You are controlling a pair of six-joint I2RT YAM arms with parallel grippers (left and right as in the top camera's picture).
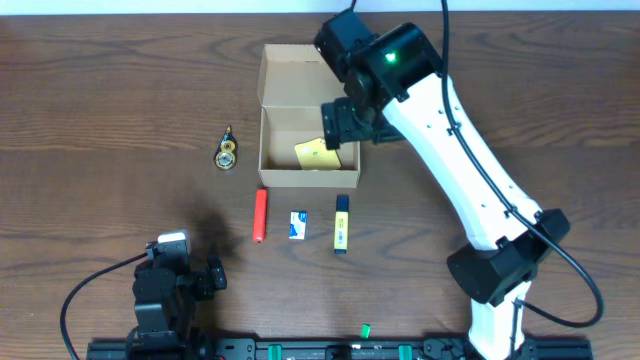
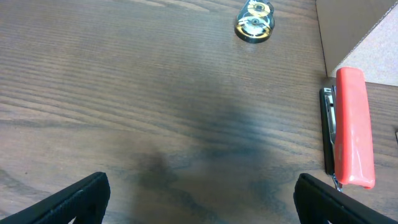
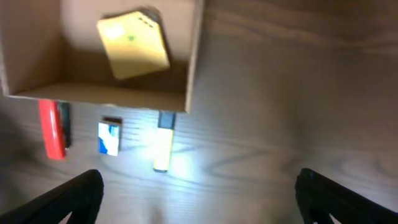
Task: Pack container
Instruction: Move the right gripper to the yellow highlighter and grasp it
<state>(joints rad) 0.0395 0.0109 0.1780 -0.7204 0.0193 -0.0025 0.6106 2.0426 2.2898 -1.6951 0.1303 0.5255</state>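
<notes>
Container (image 1: 300, 178): where does it sit, and how will it take a grip?

You find it in the upper middle of the overhead frame, standing open on the desk (image 1: 100, 100), with its flap lid (image 1: 295, 72) folded back toward the top edge. A yellow sticky-note pad (image 1: 318, 153) lies inside, toward the right wall.

And my grippers?

Your right gripper (image 3: 199, 193) hangs above the box's right wall, jaws spread wide, holding nothing. Your left gripper (image 2: 199, 199) is at the lower left of the overhead frame, equally wide and empty, over bare wood.

So how will it handle?

I judge it light and thin-walled: plain cardboard that flexes if you squeeze it and slides if you nudge it. Pinch gently over the rim of one wall, or take the flap by its free edge. The red tool (image 1: 259, 215), small blue-and-white box (image 1: 298, 224) and yellow highlighter (image 1: 341, 222) wait in a row just below it.
</notes>
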